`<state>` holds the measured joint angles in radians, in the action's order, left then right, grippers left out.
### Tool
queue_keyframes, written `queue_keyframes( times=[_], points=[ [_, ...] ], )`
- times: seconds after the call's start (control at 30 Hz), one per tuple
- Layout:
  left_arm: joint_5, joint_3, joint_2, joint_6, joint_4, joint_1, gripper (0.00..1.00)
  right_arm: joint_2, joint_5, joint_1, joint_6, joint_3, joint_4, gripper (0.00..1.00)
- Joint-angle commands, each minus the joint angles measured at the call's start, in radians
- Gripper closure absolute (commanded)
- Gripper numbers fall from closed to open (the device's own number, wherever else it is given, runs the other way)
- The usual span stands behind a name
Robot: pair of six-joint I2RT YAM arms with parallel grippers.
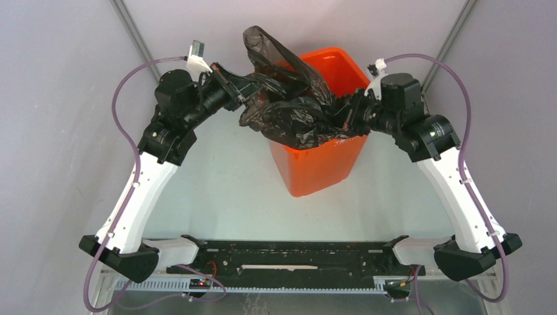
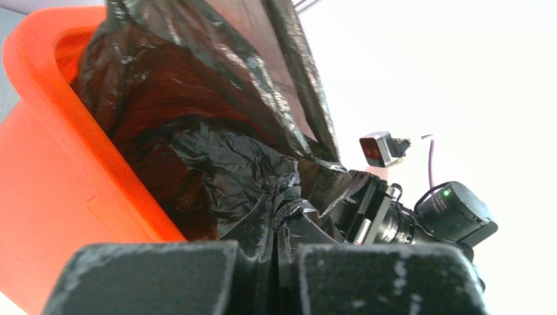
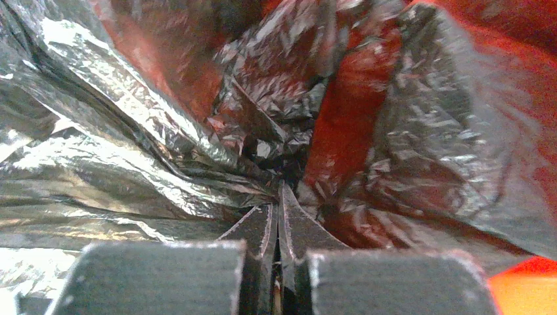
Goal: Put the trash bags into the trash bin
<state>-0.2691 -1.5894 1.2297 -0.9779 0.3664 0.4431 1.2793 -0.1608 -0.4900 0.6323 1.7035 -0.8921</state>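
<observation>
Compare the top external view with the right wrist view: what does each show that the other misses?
Only top external shows both arms, the whole trash bin upright on the table, and the fingers of the left gripper pinching the trash bag left of the bin, a flap sticking up. Only the right wrist shows the fingers of the right gripper shut on a pleat of film, orange showing through. Both show black film and orange bin.
</observation>
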Motion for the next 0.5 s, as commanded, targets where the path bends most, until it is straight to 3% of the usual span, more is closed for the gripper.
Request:
queue_keyframes(
  times=[0.0,0.27,0.47],
  points=[
    [-0.039,0.017,-0.02,-0.028,-0.042,0.006,1.0,0.075,0.305,-0.054,-0.09,0.031,0.051,1.0],
    [0.002,0.08,-0.063,-0.009,0.012,0.009,1.0,0.331,0.427,-0.098,-0.221,0.184,-0.069,1.0],
    [0.014,0.121,-0.114,0.038,0.041,0.003,1.0,0.325,0.3,-0.052,-0.24,0.094,-0.05,1.0]
  ],
)
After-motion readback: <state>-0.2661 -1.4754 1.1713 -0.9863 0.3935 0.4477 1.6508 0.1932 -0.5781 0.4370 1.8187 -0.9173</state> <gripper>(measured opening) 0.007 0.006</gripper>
